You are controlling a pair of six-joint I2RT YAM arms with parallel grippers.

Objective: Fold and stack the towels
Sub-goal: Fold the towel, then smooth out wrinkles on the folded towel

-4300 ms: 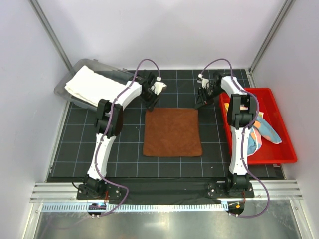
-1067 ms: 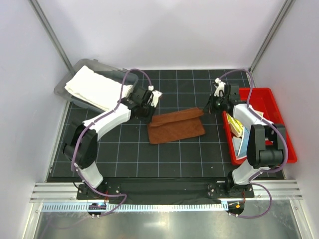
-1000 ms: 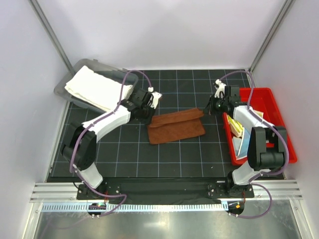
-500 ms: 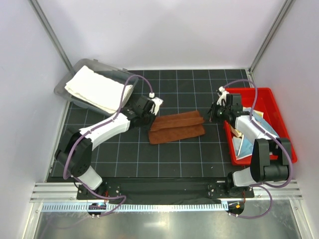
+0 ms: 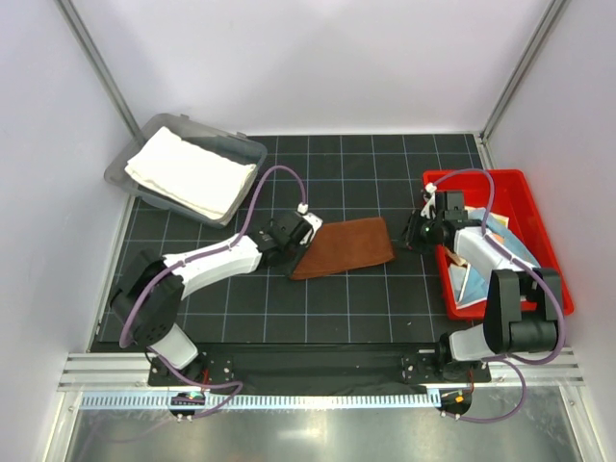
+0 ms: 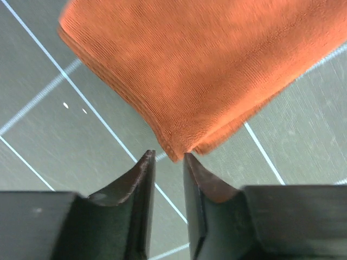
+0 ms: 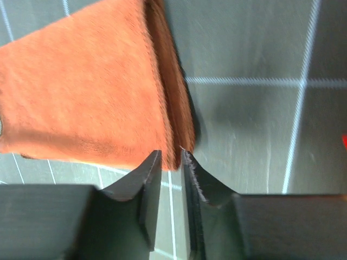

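The rust-brown towel (image 5: 345, 247) lies folded in half on the black grid mat, and it also shows in the left wrist view (image 6: 206, 65) and the right wrist view (image 7: 81, 103). My left gripper (image 5: 300, 239) sits at its near left corner. Its jaws (image 6: 167, 154) are a narrow gap apart and the corner ends just at the tips. My right gripper (image 5: 411, 234) is at the towel's right edge, and its jaws (image 7: 171, 153) are slightly apart at the doubled edge. The cream-white towel (image 5: 188, 173) lies in a grey tray. The light-blue dotted towel (image 5: 510, 252) and a yellow one (image 5: 460, 252) lie in a red bin.
The grey tray (image 5: 245, 144) stands at the back left, partly off the mat. The red bin (image 5: 500, 178) stands along the right edge, close behind my right arm. White walls and metal posts enclose the table.
Both grippers carried the towel's far edge toward the near edge, folding it in half. The towel now lies flat and the jaws stand slightly apart at its corners.
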